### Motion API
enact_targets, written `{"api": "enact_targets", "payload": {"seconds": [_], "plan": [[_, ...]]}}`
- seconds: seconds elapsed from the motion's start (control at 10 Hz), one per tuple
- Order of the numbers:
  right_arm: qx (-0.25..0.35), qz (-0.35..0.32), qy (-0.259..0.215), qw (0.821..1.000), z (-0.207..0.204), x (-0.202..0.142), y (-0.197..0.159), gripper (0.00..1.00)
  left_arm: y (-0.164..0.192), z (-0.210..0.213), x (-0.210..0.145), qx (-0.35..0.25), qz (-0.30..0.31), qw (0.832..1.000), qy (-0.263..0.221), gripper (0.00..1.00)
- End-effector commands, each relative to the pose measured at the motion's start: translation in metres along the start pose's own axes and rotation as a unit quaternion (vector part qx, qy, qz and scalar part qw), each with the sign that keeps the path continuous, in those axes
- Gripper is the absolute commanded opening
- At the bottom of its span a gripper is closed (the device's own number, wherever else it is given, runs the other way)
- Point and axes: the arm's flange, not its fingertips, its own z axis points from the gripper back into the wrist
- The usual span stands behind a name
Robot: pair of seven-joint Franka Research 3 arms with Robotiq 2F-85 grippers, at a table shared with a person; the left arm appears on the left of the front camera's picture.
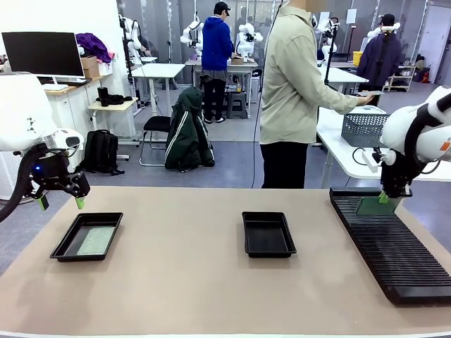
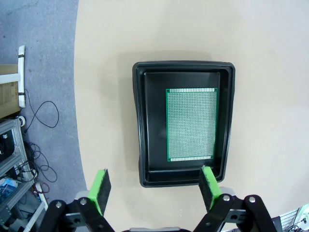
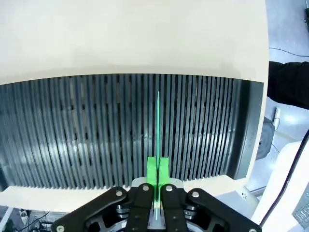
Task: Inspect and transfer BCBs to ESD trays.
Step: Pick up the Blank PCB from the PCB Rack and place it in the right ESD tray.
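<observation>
- Right hand (image 3: 157,168) is seen clamped on a green circuit board (image 3: 158,121), held edge-on at the ribbed black rack (image 3: 72,135).
- Left hand (image 2: 154,178) hangs wide open and empty above the left ESD tray (image 2: 140,121), where another board (image 2: 191,123) lies flat.
- Pick-up from the rack is judged the step in hand. A lift clear of the ribs is called for next, then carriage to the empty middle tray (image 1: 269,236) on the bench (image 1: 183,282).
</observation>
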Motion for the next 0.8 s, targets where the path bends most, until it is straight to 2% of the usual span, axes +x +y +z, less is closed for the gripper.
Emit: {"api": "enact_targets", "payload": {"seconds": [0.0,0.3,0.7], "plan": [[0.006,-0.001,0.011,1.0,0.035,0.003,0.013,0.0,0.0,-0.002,-0.001,-0.003,-0.001,1.0,-0.004,0.97],[0.027,-0.007,0.024,0.999,0.089,0.017,0.025,0.0,0.0,-0.002,-0.001,-0.003,-0.001,1.0,-0.004,0.97],[0.062,-0.03,0.018,0.997,0.16,0.034,0.042,0.0,0.0,-0.002,-0.001,-0.003,-0.001,1.0,-0.004,0.97]]}}
